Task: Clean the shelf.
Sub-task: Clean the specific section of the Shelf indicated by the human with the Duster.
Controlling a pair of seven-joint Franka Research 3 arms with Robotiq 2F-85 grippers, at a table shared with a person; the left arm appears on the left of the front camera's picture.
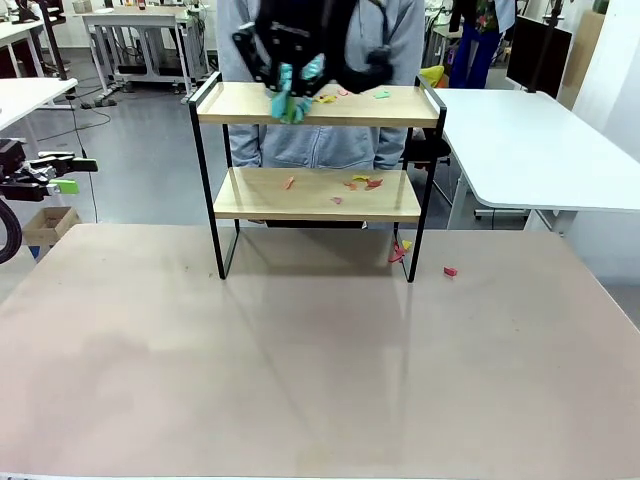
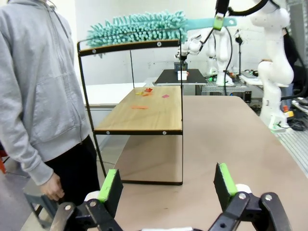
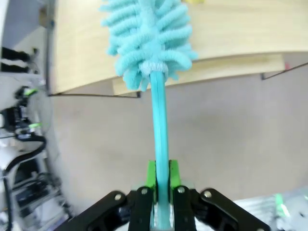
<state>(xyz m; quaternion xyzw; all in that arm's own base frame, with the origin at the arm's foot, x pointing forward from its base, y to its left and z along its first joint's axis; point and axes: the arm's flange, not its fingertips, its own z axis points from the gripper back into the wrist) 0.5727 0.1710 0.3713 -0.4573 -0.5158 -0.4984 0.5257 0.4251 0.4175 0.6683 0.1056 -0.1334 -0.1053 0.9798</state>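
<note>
My right claw (image 3: 161, 169) is clamped on the handle of the teal duster (image 3: 147, 38), whose head lies on the top board of the shelf (image 1: 240, 102) at the counter's (image 1: 300, 360) far side. My left claw (image 2: 168, 185) hangs wide open, empty. I'd sweep flat and slow toward the scraps (image 1: 330, 97).

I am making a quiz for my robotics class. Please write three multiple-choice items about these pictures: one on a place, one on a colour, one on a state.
1. Where does the head of the duster rest? A. on the top board of the shelf B. on its lower board C. on the floor
2. What colour is the duster? A. red B. teal C. black
3. How do the jaws of the left gripper stand? A. shut on the duster B. shut on nothing C. open
Key: 1 A, the fluffy head lies on the top board. 2 B, head and handle are teal. 3 C, they stand wide apart, empty; the right gripper holds the handle.
</note>
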